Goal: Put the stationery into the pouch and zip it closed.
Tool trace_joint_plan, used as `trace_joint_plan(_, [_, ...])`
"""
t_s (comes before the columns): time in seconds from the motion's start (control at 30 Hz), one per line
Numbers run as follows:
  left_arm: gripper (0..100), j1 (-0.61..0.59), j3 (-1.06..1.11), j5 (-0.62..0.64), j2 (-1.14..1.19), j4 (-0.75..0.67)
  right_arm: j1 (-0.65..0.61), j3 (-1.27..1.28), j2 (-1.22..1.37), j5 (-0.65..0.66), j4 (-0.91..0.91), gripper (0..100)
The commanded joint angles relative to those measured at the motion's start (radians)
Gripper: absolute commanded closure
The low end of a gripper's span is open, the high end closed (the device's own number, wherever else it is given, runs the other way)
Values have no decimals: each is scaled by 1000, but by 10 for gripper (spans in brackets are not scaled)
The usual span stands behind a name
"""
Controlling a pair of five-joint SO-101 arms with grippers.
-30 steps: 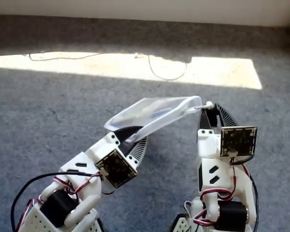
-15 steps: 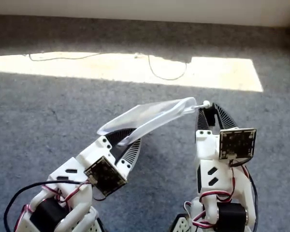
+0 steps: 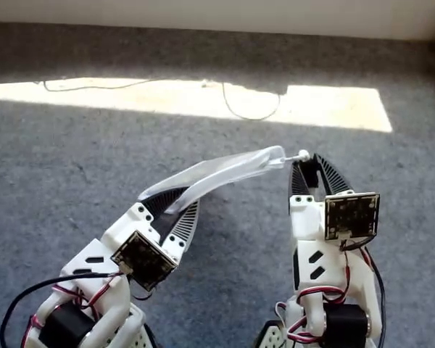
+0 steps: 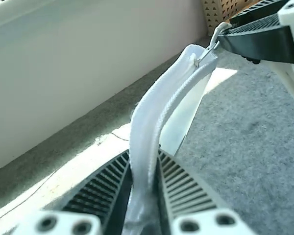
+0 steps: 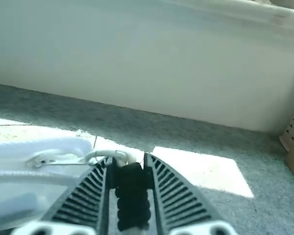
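Pouch (image 3: 217, 172), clear plastic, hangs stretched in the air above the grey carpet (image 3: 72, 167). The left gripper (image 3: 175, 205) pinches one end of it. The right gripper (image 3: 307, 161) is pressed together on the zipper pull (image 5: 108, 155) at the other end.

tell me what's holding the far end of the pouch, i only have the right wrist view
Observer: the left gripper. Its fingers are clamped on the pouch at the end away from the zipper pull.
Operator: is the pouch lying on the carpet
Observer: no. In the high view it hangs above the carpet, stretched between the left gripper and the right gripper.
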Motion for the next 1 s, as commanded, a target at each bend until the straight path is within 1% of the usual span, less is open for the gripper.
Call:
trace_joint_plan(0.0, [995,-185,-134,75,-47,14,111,-36,10,-8,-47,991])
trace_joint_plan(0.13, [995,-208,-137,78,-47,9,111,-36,10,-8,-47,991])
trace_joint_plan(0.2, [995,-209,-139,109,-47,9,111,-36,10,-8,-47,991])
trace_joint_plan(0.63, [995,-406,-136,262,-47,-15,111,-36,10,-8,-47,991])
trace_joint_plan(0.97, [995,-415,-130,267,-47,-20,110,-36,10,-8,-47,991])
